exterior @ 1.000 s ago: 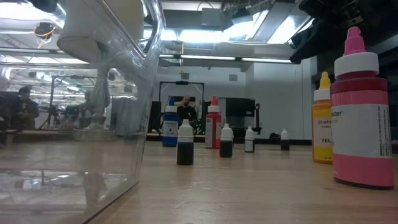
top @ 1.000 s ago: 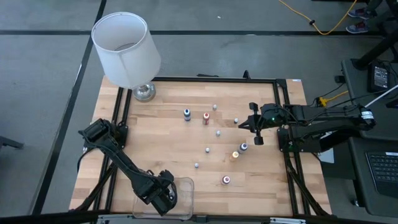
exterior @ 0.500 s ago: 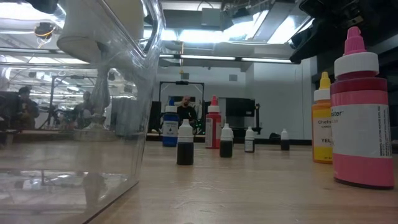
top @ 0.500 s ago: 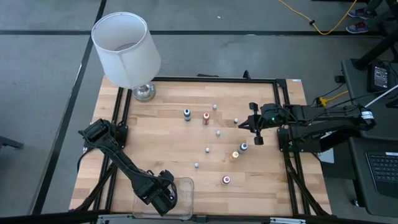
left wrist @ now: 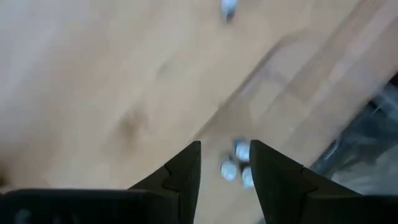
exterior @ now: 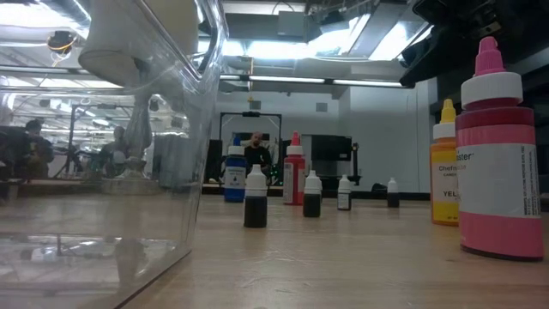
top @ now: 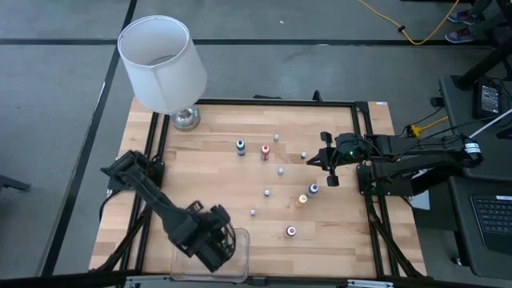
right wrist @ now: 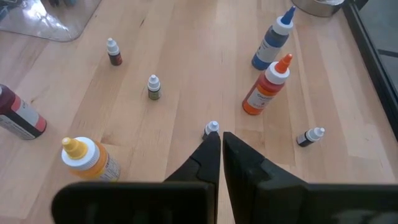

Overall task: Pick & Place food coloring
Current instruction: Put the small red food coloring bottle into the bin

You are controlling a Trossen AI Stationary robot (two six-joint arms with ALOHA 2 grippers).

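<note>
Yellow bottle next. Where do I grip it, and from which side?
Grip the yellow bottle round its straight body, descending from above. It stands upright and its cap tapers to a point, so the right gripper, shut now, would slip there.

Upper left of the high view: white lamp shade on a silver base. Centre: pale, light-brown wooden table framed by black rails. Upper centre: blue bottle beside red bottle, both white-capped. Right of centre: yellow-orange bottle; lower right: pink bottle with white label. Low view, centre: small dark bottle with white top. Lower left: clear, colourless container. Both arms are black.
</note>
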